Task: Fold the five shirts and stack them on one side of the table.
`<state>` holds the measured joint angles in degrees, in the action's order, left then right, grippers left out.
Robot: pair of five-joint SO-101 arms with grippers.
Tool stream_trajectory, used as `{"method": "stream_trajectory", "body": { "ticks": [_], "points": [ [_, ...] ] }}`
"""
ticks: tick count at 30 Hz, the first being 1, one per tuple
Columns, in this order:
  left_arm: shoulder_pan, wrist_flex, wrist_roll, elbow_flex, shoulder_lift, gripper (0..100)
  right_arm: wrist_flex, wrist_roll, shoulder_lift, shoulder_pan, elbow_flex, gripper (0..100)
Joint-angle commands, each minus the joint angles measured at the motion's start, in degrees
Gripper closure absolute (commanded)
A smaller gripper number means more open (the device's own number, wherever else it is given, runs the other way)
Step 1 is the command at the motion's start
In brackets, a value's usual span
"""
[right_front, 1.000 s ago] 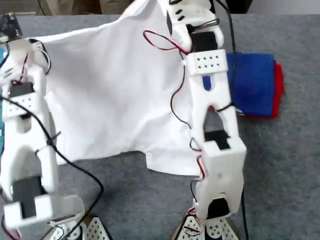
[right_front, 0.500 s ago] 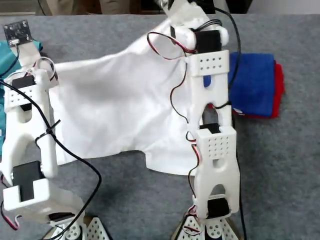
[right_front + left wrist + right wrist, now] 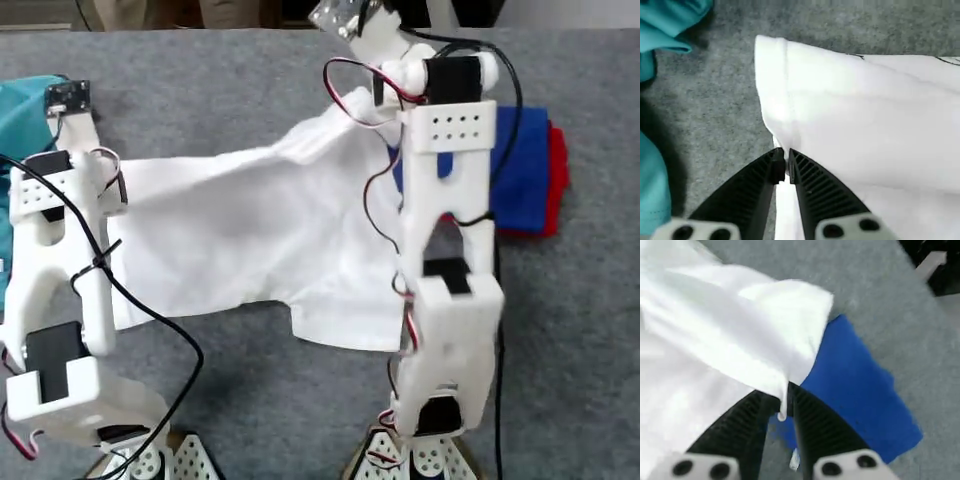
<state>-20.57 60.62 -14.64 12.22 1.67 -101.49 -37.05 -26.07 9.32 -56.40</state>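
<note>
Two grippers: both are clamped on the same white shirt (image 3: 250, 225), one at each end of its far edge.
Left gripper (image 3: 782, 167): the jaws are pinched together on the hemmed edge of the white shirt (image 3: 865, 120). The hem runs straight out ahead of the fingertips, and the rest of the cloth spreads off to one side of them.
Right gripper (image 3: 785, 402): the jaws are closed tight on a bunched corner of the white shirt (image 3: 720, 315). The fabric slopes down away from the tips in a thick fold.
White shirt, overall: it is stretched between the two grippers. Its far edge is held up at the right gripper's end and sags toward the left one. The near part lies flat on the table (image 3: 560, 340), between the two arms.
Teal shirt (image 3: 670, 17): crumpled on the table ahead of the left gripper, on the side away from the white cloth. Bare table separates it from the hem. In the high view it sits at the table's edge beside the left arm (image 3: 25, 100).
Blue shirt (image 3: 860, 395): folded, just ahead of and below the right gripper's tips. The held white corner hangs over its near edge; whether the two touch cannot be told.
Red shirt (image 3: 558, 170): folded beneath the blue shirt (image 3: 520, 150), showing as a strip on the side farthest from the right arm.
Table surface: grey and felt-like.
</note>
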Motion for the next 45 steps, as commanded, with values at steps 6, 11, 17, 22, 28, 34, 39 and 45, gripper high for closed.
{"method": "stream_trajectory", "body": {
  "ticks": [6, 11, 17, 22, 28, 34, 39, 45],
  "points": [
    [-0.97, 5.45, -6.15, -1.23, -0.92, 98, 13.71, -1.85, 26.68, 2.33, 49.45, 99.8],
    [-1.67, 5.89, -10.73, 3.52, -2.95, 98, 18.64, -1.93, 36.7, 2.59, 69.67, 99.8],
    [1.76, 5.36, -15.21, 17.41, -15.08, 98, 19.78, -3.87, 46.37, 2.42, 83.65, 99.8],
    [0.44, -3.52, -16.18, 26.55, -22.81, 98, 18.11, -6.15, 53.05, 2.68, 90.07, 99.8],
    [-0.7, -7.12, -16.26, 28.48, -17.89, 98, 16.44, -10.29, 58.51, 2.68, 95.78, 99.8],
    [-5.63, -3.78, -16.18, 19.25, -9.71, 98, 15.56, -11.43, 60.18, 2.86, 97.45, 99.8],
    [-6.42, -0.88, -20.13, 16.97, -5.49, 98, 17.14, -13.8, 60.18, 4.09, 101.41, 99.8],
    [-0.62, 3.25, -20.31, 17.23, -5.41, 98, 23.21, -13.71, 60.0, 3.82, 105.98, 99.8]
  ]
}}
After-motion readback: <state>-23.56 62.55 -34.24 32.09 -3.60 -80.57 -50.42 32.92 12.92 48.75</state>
